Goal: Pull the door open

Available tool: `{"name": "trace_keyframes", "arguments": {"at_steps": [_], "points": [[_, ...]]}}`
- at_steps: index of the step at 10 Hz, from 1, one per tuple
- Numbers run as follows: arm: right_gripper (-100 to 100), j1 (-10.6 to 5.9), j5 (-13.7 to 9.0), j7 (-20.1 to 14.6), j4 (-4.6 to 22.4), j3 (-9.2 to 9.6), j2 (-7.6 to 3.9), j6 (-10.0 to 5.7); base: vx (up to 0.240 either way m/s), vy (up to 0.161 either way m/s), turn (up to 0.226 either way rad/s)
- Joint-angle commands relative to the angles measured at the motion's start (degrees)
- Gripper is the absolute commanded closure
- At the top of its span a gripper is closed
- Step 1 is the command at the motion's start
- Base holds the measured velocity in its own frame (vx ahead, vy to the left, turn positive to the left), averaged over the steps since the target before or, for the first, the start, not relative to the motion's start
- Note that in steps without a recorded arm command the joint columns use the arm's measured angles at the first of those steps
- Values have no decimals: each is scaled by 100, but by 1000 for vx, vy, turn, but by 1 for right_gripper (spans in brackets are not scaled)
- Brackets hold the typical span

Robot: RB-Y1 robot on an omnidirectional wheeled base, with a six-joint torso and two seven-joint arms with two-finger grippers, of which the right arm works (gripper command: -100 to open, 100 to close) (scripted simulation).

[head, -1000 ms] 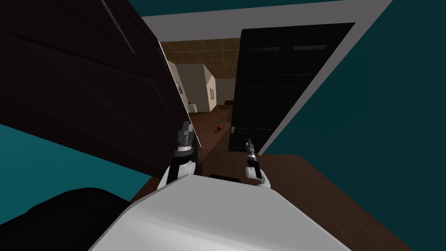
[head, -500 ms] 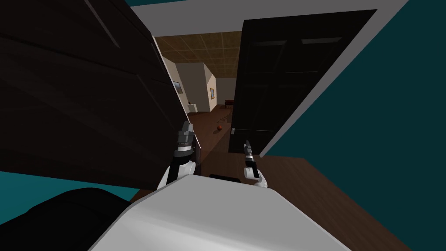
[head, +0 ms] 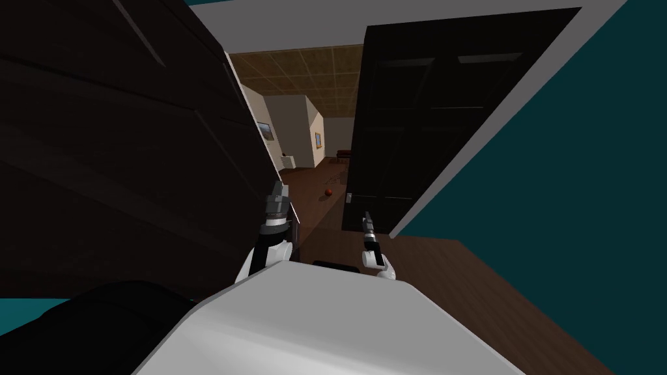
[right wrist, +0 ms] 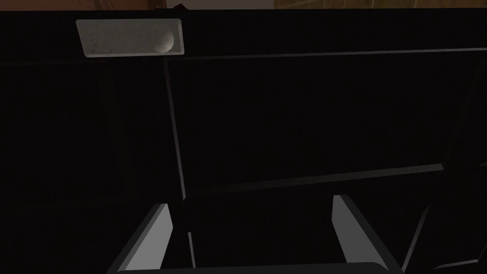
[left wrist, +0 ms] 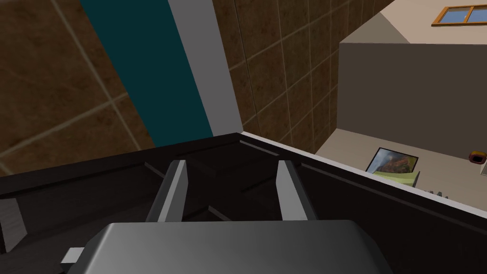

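A dark double door fills the grey frame ahead. Its left leaf (head: 130, 143) stands swung in toward me. My left gripper (head: 279, 195) is at this leaf's free edge. In the left wrist view the left gripper (left wrist: 231, 176) is open, with its fingers (left wrist: 175, 190) lying over the dark panelled face (left wrist: 380, 219) and nothing between them. The right leaf (head: 417, 124) sits in the frame. My right gripper (head: 367, 218) points at it, just below its grey handle plate (head: 350, 197). In the right wrist view the right gripper (right wrist: 252, 209) is open, well away from the plate and knob (right wrist: 164, 42).
Between the leaves a room shows, with a wooden floor, beige walls and a small red ball (head: 328, 192). Teal walls (head: 586, 163) flank the grey door frame (head: 469, 163). Wooden floor (head: 495, 293) lies at my right, and a dark bulky shape (head: 98, 312) sits low at my left.
The left leaf has swung further toward me and covers more of the left. My head view has moved forward slightly. The right gripper has drifted a little to the left.
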Motion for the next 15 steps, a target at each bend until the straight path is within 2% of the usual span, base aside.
{"name": "trace_keyframes", "arguments": {"at_steps": [1, 3, 4, 9, 13, 15], "points": [[-100, -125, -42, 20, 286, 17, 41, -76, 95, 2, 7], [-100, -252, -91, 41, 638, 40, 91, -154, 92, 2, 4], [-100, -252, -91, 41, 638, 40, 91, -154, 63, -3, 4], [-100, -535, -199, 87, 1371, 92, 222, -326, 89, 0, 0], [-100, -714, -267, 116, 1834, 124, 325, -436, 103, 16, -6], [-100, -844, -318, 137, 2172, 148, 414, -516, 139, 34, -15]]}}
